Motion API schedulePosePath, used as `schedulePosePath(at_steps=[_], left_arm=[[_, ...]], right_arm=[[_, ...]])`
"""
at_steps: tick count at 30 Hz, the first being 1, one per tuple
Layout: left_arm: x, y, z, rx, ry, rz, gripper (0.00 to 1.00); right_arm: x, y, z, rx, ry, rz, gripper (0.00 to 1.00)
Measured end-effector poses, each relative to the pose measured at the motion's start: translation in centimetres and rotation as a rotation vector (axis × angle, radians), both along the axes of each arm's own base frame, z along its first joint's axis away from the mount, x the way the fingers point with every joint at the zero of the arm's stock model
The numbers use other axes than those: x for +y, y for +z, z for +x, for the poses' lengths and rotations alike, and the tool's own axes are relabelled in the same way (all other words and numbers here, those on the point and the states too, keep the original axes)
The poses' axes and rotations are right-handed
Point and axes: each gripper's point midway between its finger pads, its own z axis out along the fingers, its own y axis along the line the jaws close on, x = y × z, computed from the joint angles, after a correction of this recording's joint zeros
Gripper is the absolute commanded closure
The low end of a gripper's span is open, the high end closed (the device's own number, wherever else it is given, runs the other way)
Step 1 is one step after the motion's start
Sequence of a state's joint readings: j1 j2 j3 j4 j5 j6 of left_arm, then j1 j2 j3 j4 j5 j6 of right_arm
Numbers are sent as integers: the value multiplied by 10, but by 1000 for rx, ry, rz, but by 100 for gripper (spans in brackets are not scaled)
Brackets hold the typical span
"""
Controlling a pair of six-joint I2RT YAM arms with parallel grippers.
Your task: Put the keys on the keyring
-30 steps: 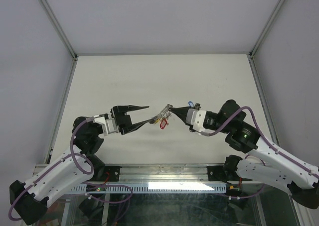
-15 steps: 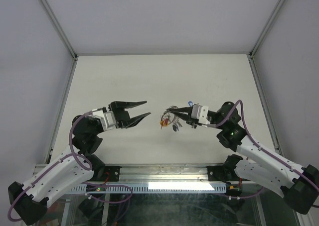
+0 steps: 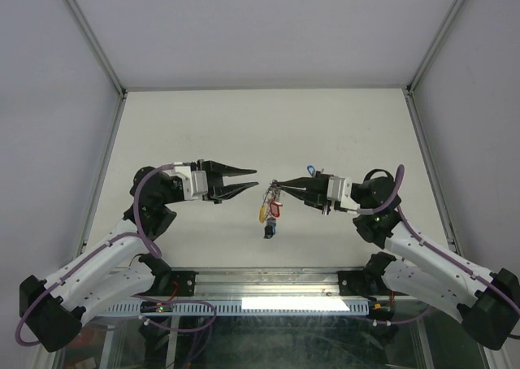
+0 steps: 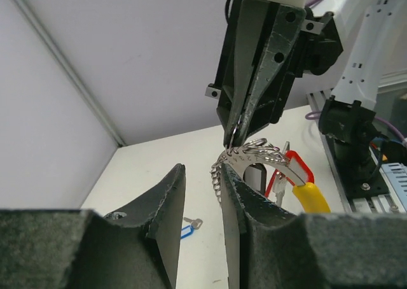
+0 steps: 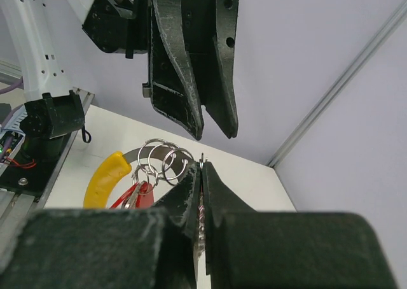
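Observation:
My right gripper (image 3: 279,183) is shut on the keyring (image 3: 267,193) and holds it above the table. Keys (image 3: 269,214) with yellow, red and black tags hang from it. In the right wrist view the shut tips (image 5: 201,166) pinch the ring, with small split rings (image 5: 163,161), a yellow tag (image 5: 105,177) and a red tag (image 5: 138,194) to the left. My left gripper (image 3: 254,178) is open and empty, tips just left of the ring. In the left wrist view (image 4: 203,169) the ribbed keyring (image 4: 220,176) lies just beyond its right fingertip. One blue-tagged key (image 3: 312,169) lies on the table.
The white table (image 3: 203,133) is walled at the back and both sides by grey panels with metal frame posts (image 3: 93,44). The blue-tagged key also shows on the table in the left wrist view (image 4: 186,228). A metal rail (image 3: 268,284) runs along the near edge.
My right gripper has kept its height and the bunch of keys now hangs straight down from the ring. My left gripper drew back, then moved right, close to the ring, still open.

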State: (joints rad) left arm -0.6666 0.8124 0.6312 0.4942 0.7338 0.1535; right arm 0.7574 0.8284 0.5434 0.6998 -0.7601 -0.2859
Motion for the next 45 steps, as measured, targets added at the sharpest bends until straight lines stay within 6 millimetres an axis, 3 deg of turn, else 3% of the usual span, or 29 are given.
schedulePosePath(at_steps=[10, 26, 45], left_arm=[[-9, -1, -12, -60, -109, 62, 75], [-18, -8, -3, -27, -116, 130, 76], [-34, -16, -14, -31, -169, 220, 82]], right_arm=[[-3, 5, -9, -23, 31, 11, 100], [-2, 4, -12, -26, 47, 4, 100], [0, 0, -12, -22, 58, -8, 100]])
